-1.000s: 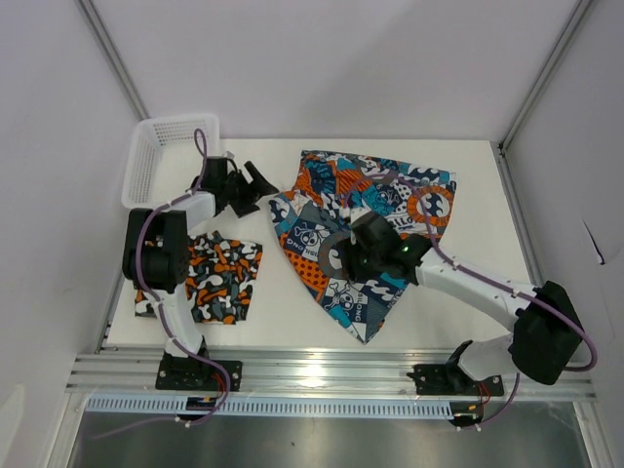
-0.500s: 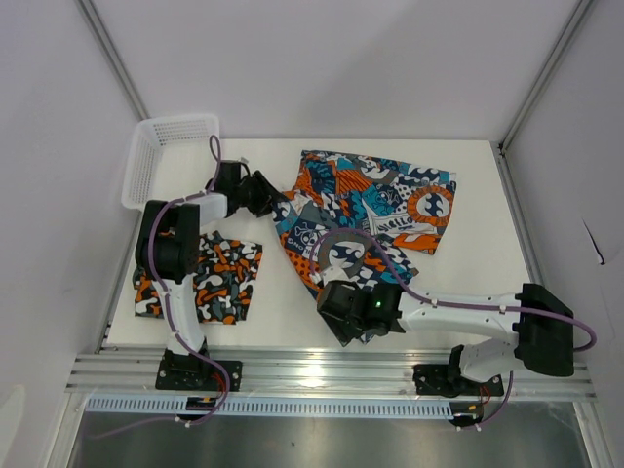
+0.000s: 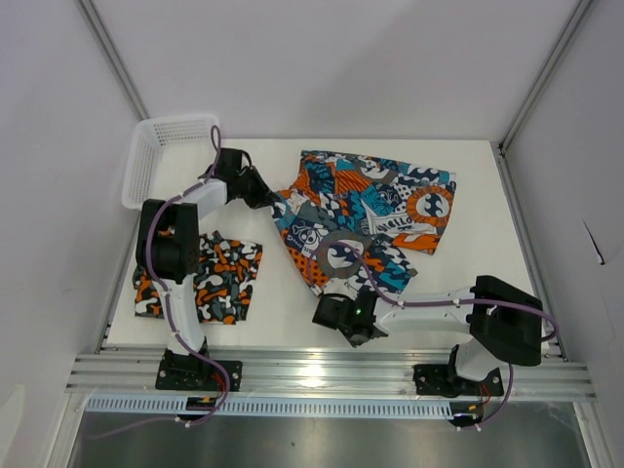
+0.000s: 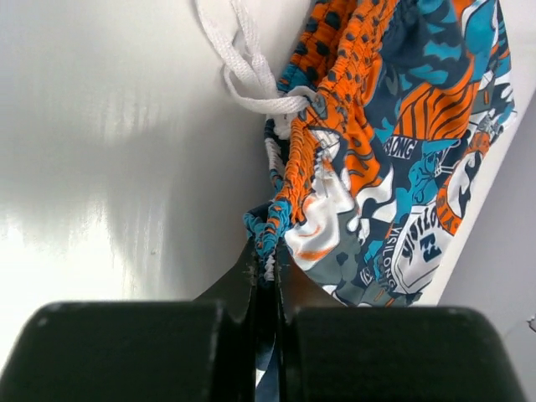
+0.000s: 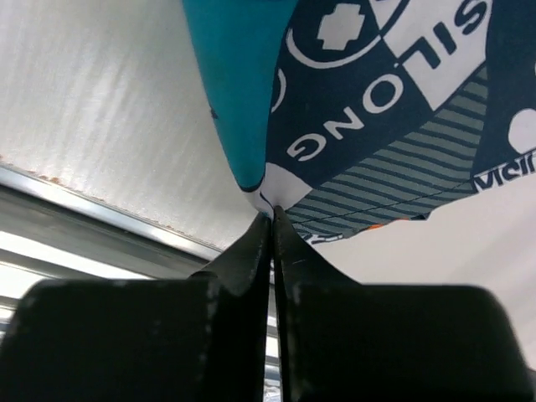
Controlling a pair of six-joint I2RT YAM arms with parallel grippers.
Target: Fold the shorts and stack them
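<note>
Two grippers each hold a corner of the same garment. The left gripper (image 4: 266, 270) has its fingers pressed together on the gathered end of the waistband (image 4: 331, 109), just below the white drawstring (image 4: 248, 74). The right gripper (image 5: 270, 219) pinches the tip of a leg hem (image 5: 266, 194) where the teal and striped panels meet. Between them the graphic shorts (image 3: 375, 210) lie spread across the middle of the table (image 3: 508, 265), with the waistband corner toward the white basket (image 3: 146, 156) and the pinched hem corner at the near edge. The camouflage shorts (image 3: 219, 278) sit as a compact square at the near left, well apart from the other pair.

This cloth looks thin, light and limp, so it will likely sag and crease between the two holds rather than keep a flat edge. The elastic waistband is bulkier and should give a firm bite. The hem corner is a slim point of fabric and could slip out under tension.

From above, the right wrist covers its own fingertips. How much cloth sits between either pair of fingers is hard to judge. The left arm (image 3: 166, 244) crosses the camouflage shorts and hides part of them.
</note>
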